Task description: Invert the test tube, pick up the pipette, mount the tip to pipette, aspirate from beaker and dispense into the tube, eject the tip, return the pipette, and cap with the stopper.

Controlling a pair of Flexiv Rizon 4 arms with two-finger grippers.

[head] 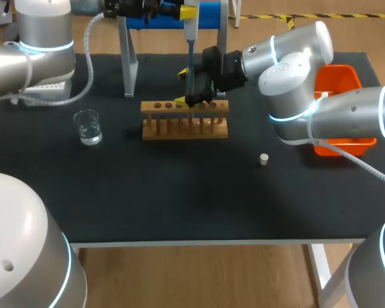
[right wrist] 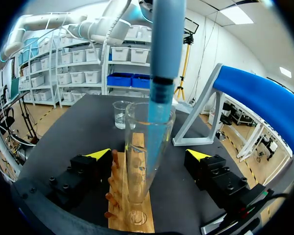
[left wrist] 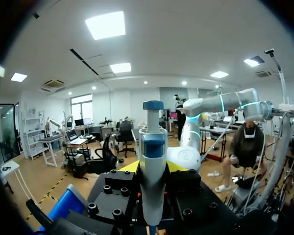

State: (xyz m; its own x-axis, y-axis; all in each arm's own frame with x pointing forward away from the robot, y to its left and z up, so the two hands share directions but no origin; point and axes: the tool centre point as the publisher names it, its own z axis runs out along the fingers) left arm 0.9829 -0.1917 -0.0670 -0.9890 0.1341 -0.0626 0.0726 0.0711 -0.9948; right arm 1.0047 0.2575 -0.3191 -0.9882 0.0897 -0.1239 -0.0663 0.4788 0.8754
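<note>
My left gripper (head: 187,13) (left wrist: 153,169) is shut on the white-and-blue pipette (head: 190,48) (left wrist: 152,156) and holds it upright above the wooden rack (head: 185,122) (right wrist: 132,218). The pipette's blue tip (right wrist: 159,117) reaches down into the mouth of a clear test tube (right wrist: 146,161) (head: 191,96) standing in the rack. My right gripper (head: 183,88) (right wrist: 148,155) is open, its fingers wide on either side of the tube without touching it. A glass beaker (head: 88,126) (right wrist: 121,115) with a little liquid stands to the rack's left. The small pale stopper (head: 264,159) lies on the mat to the right.
A pipette stand (head: 129,58) (right wrist: 264,103) with a blue top rises behind the rack. An orange bin (head: 344,80) sits at the right edge, partly behind my right arm. A white tip box (head: 48,86) is at the far left, under my left arm.
</note>
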